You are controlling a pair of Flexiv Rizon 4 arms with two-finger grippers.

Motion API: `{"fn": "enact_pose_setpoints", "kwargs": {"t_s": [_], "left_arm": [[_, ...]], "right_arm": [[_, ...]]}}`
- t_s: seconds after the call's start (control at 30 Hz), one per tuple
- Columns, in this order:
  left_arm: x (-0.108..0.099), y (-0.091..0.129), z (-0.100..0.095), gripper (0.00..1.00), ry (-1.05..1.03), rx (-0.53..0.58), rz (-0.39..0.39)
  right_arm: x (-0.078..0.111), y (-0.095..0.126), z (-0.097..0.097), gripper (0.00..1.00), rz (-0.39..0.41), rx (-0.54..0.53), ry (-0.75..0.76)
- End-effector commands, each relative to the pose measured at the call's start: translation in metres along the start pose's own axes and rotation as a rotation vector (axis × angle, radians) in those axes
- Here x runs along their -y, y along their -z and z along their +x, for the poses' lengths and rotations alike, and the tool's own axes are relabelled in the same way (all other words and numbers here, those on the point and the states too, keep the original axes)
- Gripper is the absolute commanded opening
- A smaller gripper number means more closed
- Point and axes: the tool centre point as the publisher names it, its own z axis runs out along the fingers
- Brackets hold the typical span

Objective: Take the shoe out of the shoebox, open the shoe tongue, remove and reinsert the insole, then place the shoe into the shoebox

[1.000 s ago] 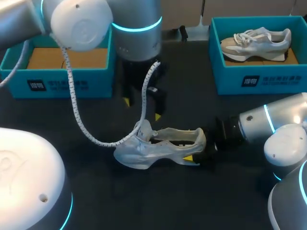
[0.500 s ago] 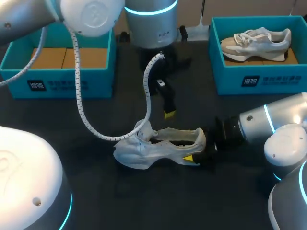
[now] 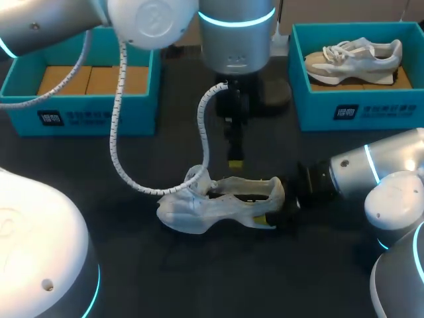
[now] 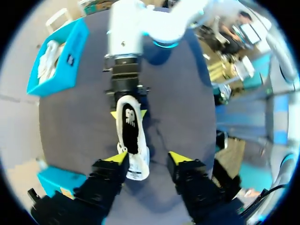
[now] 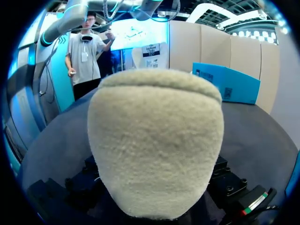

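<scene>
A pale grey shoe [image 3: 215,202] lies on the dark table, toe toward my left side, with its tongue [image 3: 197,177] pulled up. My right gripper [image 3: 268,212] is shut on its heel, and that fuzzy heel [image 5: 154,140] fills the right wrist view. From above, the left wrist view shows the shoe [image 4: 133,154] and its dark insole [image 4: 129,123], with a yellow tip of the right gripper on each side of the heel. My left gripper [image 4: 147,158] hangs open above the shoe with nothing between its fingers. In the head view its yellow tip [image 3: 235,161] hangs just behind the shoe's opening.
A teal shoebox [image 3: 79,116] with a cardboard floor stands at the back left. A second teal box [image 3: 358,109] at the back right holds another pale shoe [image 3: 354,54]. My left arm's white cable [image 3: 119,146] loops down close to the shoe's tongue.
My left arm has swung right and turned its wrist, bringing its gripper from behind the shoe's toe end to right behind its opening. The shoe and the right arm have stayed still.
</scene>
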Motion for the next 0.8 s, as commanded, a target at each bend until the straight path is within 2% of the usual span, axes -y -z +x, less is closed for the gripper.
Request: {"fn": "enact_pose_setpoints", "kwargs": {"t_s": [0.03, 0.8], "left_arm": [[0.0082, -0.0141, -0.0052, 0.00, -0.081, -0.030, -0.016], [0.0093, -0.0183, -0.0058, 0.00, -0.085, -0.035, -0.015]], "right_arm": [[0.0000, -0.0023, 0.0014, 0.00, 0.006, 0.001, 0.000], [0.0000, -0.0023, 0.0014, 0.00, 0.006, 0.001, 0.000]]}}
